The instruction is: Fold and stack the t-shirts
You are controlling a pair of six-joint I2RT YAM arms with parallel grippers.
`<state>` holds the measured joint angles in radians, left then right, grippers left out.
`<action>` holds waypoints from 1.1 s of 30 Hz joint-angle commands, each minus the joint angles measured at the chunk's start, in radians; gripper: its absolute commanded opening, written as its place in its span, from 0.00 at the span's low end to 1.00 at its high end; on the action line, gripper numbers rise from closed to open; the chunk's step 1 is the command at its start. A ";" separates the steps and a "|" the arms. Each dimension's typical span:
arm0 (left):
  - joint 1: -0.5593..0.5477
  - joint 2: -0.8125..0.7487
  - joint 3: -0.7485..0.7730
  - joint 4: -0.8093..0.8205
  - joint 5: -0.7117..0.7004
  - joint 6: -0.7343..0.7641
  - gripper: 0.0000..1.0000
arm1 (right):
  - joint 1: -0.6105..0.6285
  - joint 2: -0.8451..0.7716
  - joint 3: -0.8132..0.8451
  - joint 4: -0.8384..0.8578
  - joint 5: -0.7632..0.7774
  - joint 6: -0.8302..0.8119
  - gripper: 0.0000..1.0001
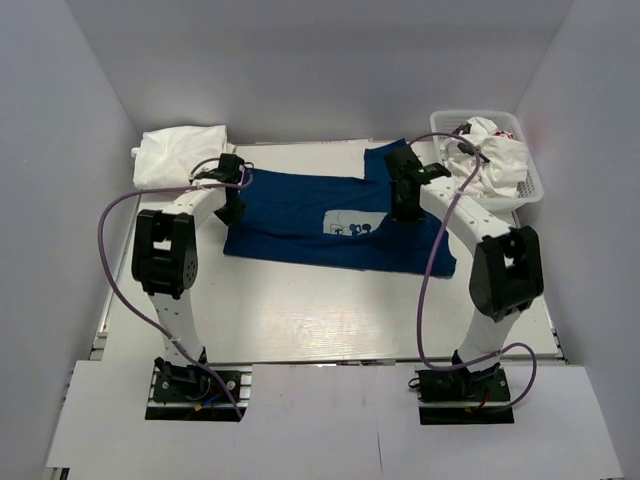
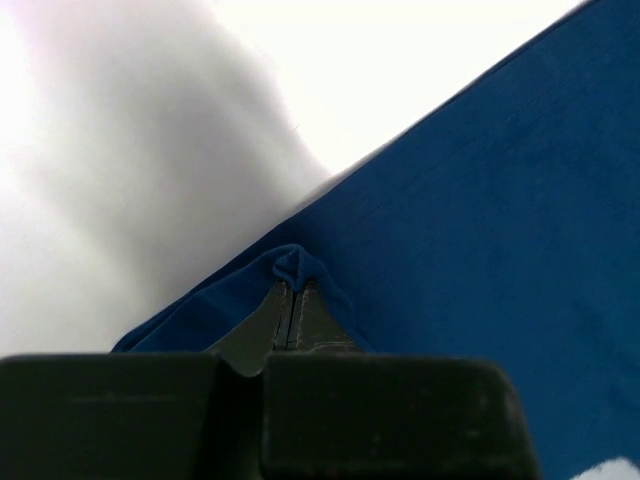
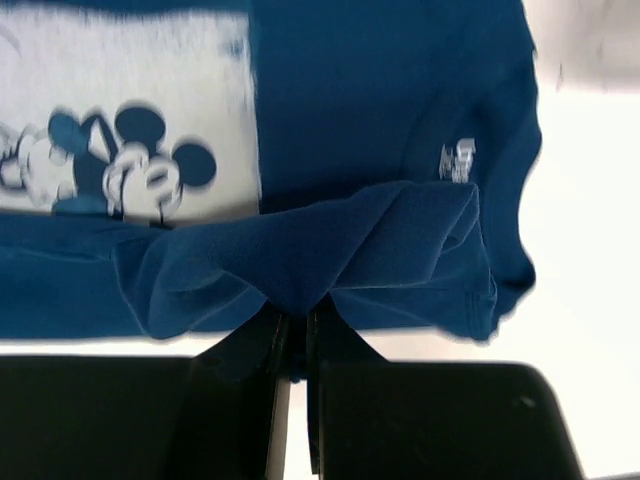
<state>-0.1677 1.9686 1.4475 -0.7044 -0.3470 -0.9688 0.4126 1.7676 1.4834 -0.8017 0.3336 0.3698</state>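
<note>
"Navy t-shirt (image 1: 310,215): where does it lie?"

"You have it spread across the middle of the white table (image 1: 300,320), with the pale cartoon print (image 3: 120,110) facing up."

"And my pincers?"

"Your left gripper (image 2: 290,300) is pinched tight on a small fold at the shirt's left edge. Your right gripper (image 3: 297,318) is clamped on a bunched fold at the right side (jaws almost together, with cloth between them), and it holds that fold up over the shirt."

"The other shirts?"

"You'll see a white t-shirt (image 1: 180,155) bundled at the far left corner. A white tee with red marks (image 1: 495,150) is heaped in the mesh basket (image 1: 530,190) at the far right."
</note>
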 commanded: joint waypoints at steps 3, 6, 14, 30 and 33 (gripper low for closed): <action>0.016 0.042 0.103 -0.024 -0.020 0.027 0.00 | -0.031 0.122 0.095 0.079 0.010 -0.066 0.01; 0.016 0.058 0.131 -0.058 -0.020 0.027 0.43 | -0.046 0.191 0.169 0.038 0.027 -0.040 0.29; 0.034 -0.065 0.107 -0.122 -0.044 0.018 1.00 | -0.051 0.162 0.233 -0.015 -0.071 -0.014 0.90; 0.014 -0.588 -0.386 -0.096 0.102 0.188 1.00 | -0.057 0.147 -0.066 0.257 -0.416 -0.029 0.90; 0.023 -0.664 -0.439 -0.133 0.102 0.188 1.00 | -0.060 0.190 -0.038 0.269 -0.442 -0.017 0.90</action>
<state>-0.1501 1.3926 1.0485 -0.8062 -0.2611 -0.8062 0.3580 1.9366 1.3914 -0.5785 -0.0601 0.3408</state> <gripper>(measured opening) 0.992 0.904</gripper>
